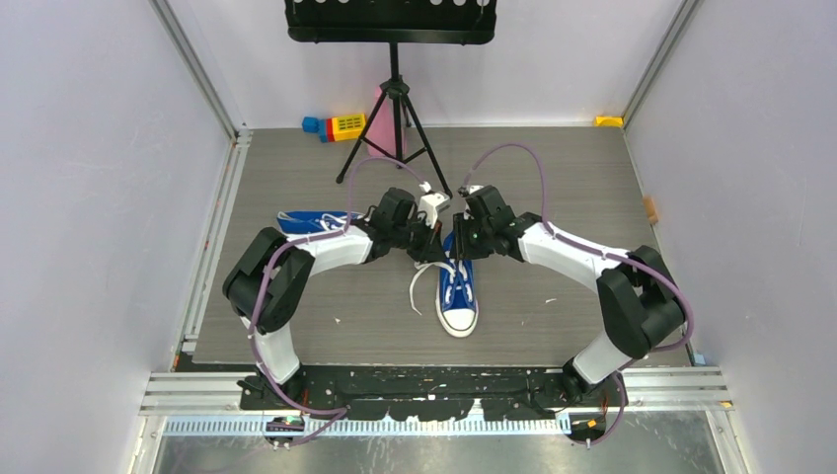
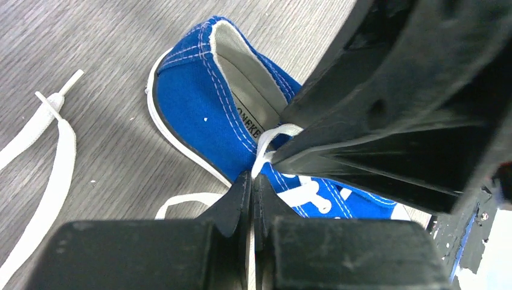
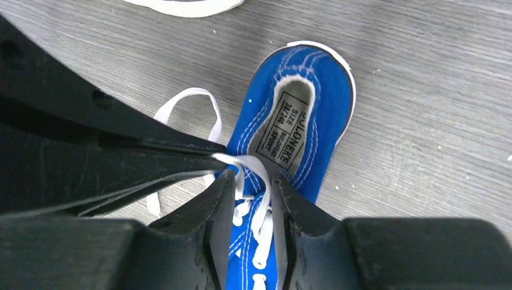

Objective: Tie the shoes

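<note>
Arms: two, white and black; the left arm (image 1: 296,259) and the right arm (image 1: 582,259) curve in from the near edge of the desk (image 1: 572,178) and meet above one shoe.
Near shoe (image 1: 458,296): blue canvas, standing upright mid-desk with its white toe cap toward the arm bases; both claws hang over its heel end and hide it from above.
Loose lace (image 1: 418,290): white, trailing on the desk just left of that shoe.
Left claw (image 2: 252,178): pinched nearly closed, with a white lace strand running up from the shoe into the seam between its fingers.
Right claw (image 3: 250,178): fingers a narrow gap apart; a lace strand crosses that gap and is not visibly pinched (the left claw's tip touches the same strand).
Far shoe (image 1: 311,221): second of the pair, lying behind the left arm, which covers part of it.
Tripod stand (image 1: 395,118): one, black, at the back of the desk behind the claws.
Toy blocks (image 1: 336,126): a blue, red and yellow cluster by the back wall, left of the tripod.
Yellow piece (image 1: 609,121): one, in the far right corner.
Count: two arms, two claws, two shoes.
</note>
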Available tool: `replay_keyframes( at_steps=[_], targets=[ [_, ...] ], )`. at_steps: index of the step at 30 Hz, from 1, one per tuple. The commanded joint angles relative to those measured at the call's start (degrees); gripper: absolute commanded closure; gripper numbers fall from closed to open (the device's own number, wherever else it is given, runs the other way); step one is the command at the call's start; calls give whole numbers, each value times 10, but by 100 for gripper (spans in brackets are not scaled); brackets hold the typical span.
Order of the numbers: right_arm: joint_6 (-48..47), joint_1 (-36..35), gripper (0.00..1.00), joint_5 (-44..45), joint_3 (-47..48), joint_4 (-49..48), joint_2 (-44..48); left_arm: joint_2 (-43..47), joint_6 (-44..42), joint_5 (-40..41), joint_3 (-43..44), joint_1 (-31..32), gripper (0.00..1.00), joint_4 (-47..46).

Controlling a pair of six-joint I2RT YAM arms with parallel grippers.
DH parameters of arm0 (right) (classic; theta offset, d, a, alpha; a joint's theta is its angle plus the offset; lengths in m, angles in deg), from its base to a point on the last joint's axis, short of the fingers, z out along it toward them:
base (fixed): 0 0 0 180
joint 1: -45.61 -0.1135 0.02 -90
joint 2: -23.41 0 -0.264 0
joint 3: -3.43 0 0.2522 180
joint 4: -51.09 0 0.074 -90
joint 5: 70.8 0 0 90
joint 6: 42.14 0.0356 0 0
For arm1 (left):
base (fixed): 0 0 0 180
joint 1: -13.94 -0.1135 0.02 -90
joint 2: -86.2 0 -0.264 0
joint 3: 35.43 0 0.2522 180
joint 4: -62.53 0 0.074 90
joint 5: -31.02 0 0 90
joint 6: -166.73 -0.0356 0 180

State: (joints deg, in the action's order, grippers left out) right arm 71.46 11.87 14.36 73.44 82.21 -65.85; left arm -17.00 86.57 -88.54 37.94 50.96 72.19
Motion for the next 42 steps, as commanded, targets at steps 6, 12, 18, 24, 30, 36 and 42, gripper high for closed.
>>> replay_keyframes(
  at_steps=[6, 12, 18, 24, 30, 36, 42],
  targets=[
    [-33, -2, 87, 6, 56, 11, -44, 36, -29, 7, 3, 6, 100, -13],
    [-28, -2, 94, 23, 29, 10, 17, 31, -38, 36, 21, 17, 100, 17],
    [-24, -3, 99, 28, 5, 0, 30, 35, -20, 61, 21, 33, 97, 2],
    [-14, -6, 97, 17, 0, -9, 38, 47, 16, 99, -1, 34, 96, -33],
    [8, -6, 80, -12, -15, -7, 63, 36, 37, 104, -18, 35, 99, -75],
    [23, -6, 69, -46, -31, -18, 63, 30, 50, 92, -29, 35, 99, -111],
    [8, -3, 67, -57, -26, -14, 66, 24, 54, 73, -34, 35, 99, -129]
  ],
)
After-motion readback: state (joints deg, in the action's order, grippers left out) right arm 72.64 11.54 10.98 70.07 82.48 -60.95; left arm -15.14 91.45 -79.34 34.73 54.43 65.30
